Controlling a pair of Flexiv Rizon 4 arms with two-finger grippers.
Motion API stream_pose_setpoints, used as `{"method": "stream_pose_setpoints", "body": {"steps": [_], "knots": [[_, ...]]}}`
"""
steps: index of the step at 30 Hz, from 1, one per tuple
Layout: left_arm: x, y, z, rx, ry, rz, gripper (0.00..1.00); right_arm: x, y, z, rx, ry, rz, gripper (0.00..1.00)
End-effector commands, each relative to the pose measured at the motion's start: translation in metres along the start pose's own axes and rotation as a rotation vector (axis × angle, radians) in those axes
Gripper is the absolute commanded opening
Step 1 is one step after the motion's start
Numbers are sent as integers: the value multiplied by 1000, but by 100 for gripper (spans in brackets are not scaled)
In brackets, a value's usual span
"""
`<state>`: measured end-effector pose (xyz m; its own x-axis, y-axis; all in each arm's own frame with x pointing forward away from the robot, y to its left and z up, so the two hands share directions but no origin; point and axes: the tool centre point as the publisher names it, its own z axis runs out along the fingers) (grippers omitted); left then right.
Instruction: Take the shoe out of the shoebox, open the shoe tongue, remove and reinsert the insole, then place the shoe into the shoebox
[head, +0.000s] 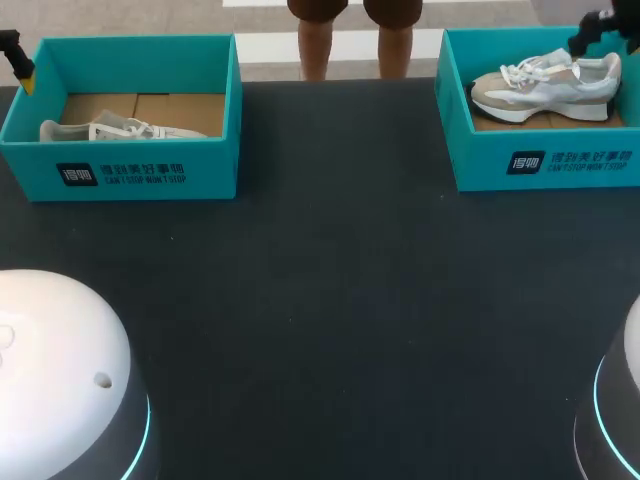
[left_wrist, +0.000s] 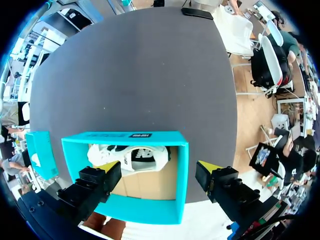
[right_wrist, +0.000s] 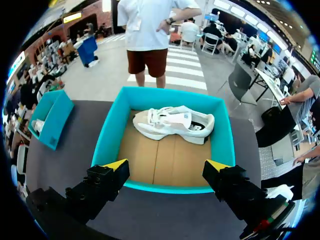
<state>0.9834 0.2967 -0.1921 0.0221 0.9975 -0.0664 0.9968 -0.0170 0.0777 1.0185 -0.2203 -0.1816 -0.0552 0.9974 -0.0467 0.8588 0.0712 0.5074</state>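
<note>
Ahead of right gripper (right_wrist: 166, 166), shoe (right_wrist: 172, 124)

Seen from above, the left shoebox (head: 140, 178) hides the lower half of its shoe (head: 115, 130) behind the front wall; only the laces and upper show. The right shoebox (head: 540, 165) runs off the head view's side. The right gripper (head: 598, 30) is a dark shape clipped by the corner, and the left gripper (head: 18, 60) is cut off likewise at the opposite edge.

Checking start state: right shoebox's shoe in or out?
In. The shoe lies inside the right shoebox, apart from the open right gripper.
</note>
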Motion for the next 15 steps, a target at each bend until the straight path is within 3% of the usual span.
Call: {"method": "stream_pose_setpoints", "body": {"steps": [1, 10, 15], "knots": [[0, -1, 0, -1, 2, 1, 100, -14, 42, 36, 130, -60, 179, 100], [0, -1, 0, -1, 2, 1, 100, -60, 84, 78, 198, -163, 242, 100], [0, -1, 0, -1, 2, 1, 100, -84, 85, 108, 272, -165, 251, 100]]}}
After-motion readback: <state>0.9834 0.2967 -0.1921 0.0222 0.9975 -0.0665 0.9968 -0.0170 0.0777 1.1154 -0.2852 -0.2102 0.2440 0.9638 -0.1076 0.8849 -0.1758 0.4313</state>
